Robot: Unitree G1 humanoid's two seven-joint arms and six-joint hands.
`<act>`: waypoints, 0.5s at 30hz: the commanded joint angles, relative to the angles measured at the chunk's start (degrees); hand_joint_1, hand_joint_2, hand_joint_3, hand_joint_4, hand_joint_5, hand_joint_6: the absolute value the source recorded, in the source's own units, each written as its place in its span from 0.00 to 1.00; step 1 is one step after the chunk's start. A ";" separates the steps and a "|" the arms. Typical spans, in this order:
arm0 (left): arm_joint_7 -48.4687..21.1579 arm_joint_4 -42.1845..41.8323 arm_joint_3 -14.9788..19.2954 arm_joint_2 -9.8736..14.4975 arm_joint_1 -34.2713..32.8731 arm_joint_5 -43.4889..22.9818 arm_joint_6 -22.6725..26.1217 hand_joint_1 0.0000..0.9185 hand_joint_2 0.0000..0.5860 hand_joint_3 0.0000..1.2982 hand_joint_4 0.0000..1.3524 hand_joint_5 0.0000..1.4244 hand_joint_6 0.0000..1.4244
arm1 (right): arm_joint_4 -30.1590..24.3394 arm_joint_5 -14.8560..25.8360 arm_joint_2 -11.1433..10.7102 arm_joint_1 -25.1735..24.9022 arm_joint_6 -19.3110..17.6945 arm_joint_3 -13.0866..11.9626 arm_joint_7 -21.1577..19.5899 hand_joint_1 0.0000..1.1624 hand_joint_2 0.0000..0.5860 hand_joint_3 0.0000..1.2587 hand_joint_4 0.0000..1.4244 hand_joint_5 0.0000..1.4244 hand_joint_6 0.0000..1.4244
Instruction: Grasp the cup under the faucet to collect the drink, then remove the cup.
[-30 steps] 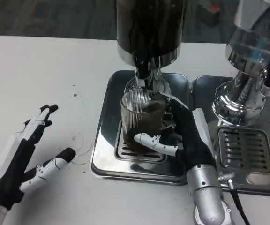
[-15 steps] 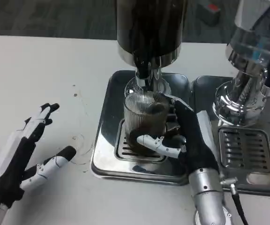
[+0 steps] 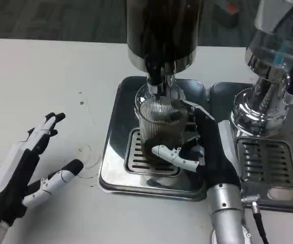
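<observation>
The white table (image 3: 50,76) carries two steel drip trays side by side, and the nearer tray (image 3: 113,127) holds the dark drink dispenser (image 3: 162,30), whose faucet (image 3: 156,81) hangs directly over the slotted grate (image 3: 136,157). To the right stands a second, chrome dispenser (image 3: 271,76) on its own tray with its own grate (image 3: 263,157). The ribbed glass cup (image 3: 162,127) sits under the faucet over the grate, its rim close beneath the spout and dark liquid visible inside it. The right hand (image 3: 202,152) grips the cup from the right side, thumb crossing the front of the lower wall and the other fingers wrapped round behind, so the cup is clamped firmly. The left hand (image 3: 19,173) hovers above the table well to the left, fingers spread and holding nothing. The step in hand looks to be grasping the cup under the faucet to collect the drink; doing it well means keeping the cup upright and its mouth centred under the spout, with the grip low enough not to block the stream. When it comes away, it should probably drop slightly or slide toward the robot first to clear the faucet, then move level and slowly so the drink does not slosh over the rim.
</observation>
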 commanded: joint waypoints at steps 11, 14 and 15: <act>4.74 -2.29 -2.73 2.61 -0.48 7.55 0.43 0.00 0.22 0.06 0.00 0.11 0.02 | -5.15 -1.77 1.20 2.30 -3.02 1.22 -1.45 0.89 0.40 0.39 0.41 0.52 0.67; 4.88 -2.62 -2.76 2.70 -0.43 7.72 0.35 0.00 0.21 0.06 0.00 0.11 0.02 | -6.23 -1.78 1.01 3.47 -3.14 1.60 -1.23 0.89 0.38 0.39 0.41 0.53 0.68; 4.85 -2.69 -2.79 2.76 -0.41 7.69 0.36 0.00 0.20 0.06 0.00 0.11 0.01 | -6.57 -1.81 0.94 3.81 -3.15 1.73 -1.25 0.88 0.37 0.39 0.41 0.53 0.68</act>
